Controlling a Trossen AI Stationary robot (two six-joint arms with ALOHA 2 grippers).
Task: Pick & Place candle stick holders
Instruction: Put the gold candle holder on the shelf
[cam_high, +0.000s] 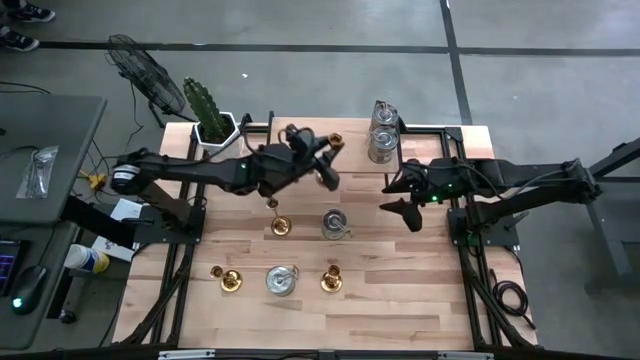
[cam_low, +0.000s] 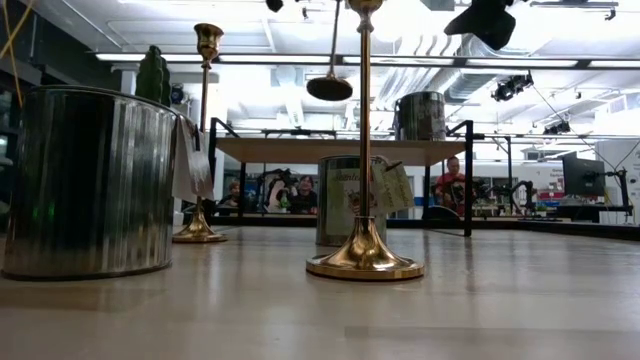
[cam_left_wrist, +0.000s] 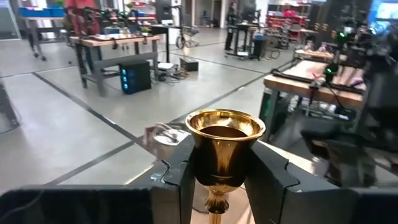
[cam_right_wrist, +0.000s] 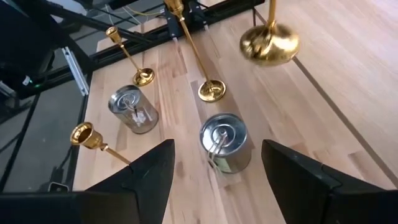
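Observation:
My left gripper (cam_high: 322, 152) is over the table's far middle, shut on a gold candlestick (cam_left_wrist: 225, 134). The candlestick's round base (cam_low: 329, 87) hangs in the air and also shows in the right wrist view (cam_right_wrist: 269, 42). Three more gold candlesticks stand on their bases (cam_high: 281, 226), (cam_high: 230, 279), (cam_high: 331, 279). Silver holders stand at the middle (cam_high: 336, 224), near the front (cam_high: 281, 280), and two at the far edge (cam_high: 381, 135). My right gripper (cam_high: 405, 210) is open and empty, above and to the right of the middle silver holder (cam_right_wrist: 225, 142). My left gripper pinches the candlestick between its two fingers (cam_left_wrist: 186, 171), at the lower part of the cup (cam_left_wrist: 219, 167) just above the stem. The fingers come at it about level. The candlestick hangs upright below the hold, cup opening up, lifted clear of the table.
A white hexagonal pot with a green cactus (cam_high: 212, 122) stands at the far left corner. A black frame rail runs along the table's far edge (cam_high: 430, 127). Bare wood lies at the near right (cam_high: 420, 300). People sit in the room beyond the table (cam_low: 455, 180).

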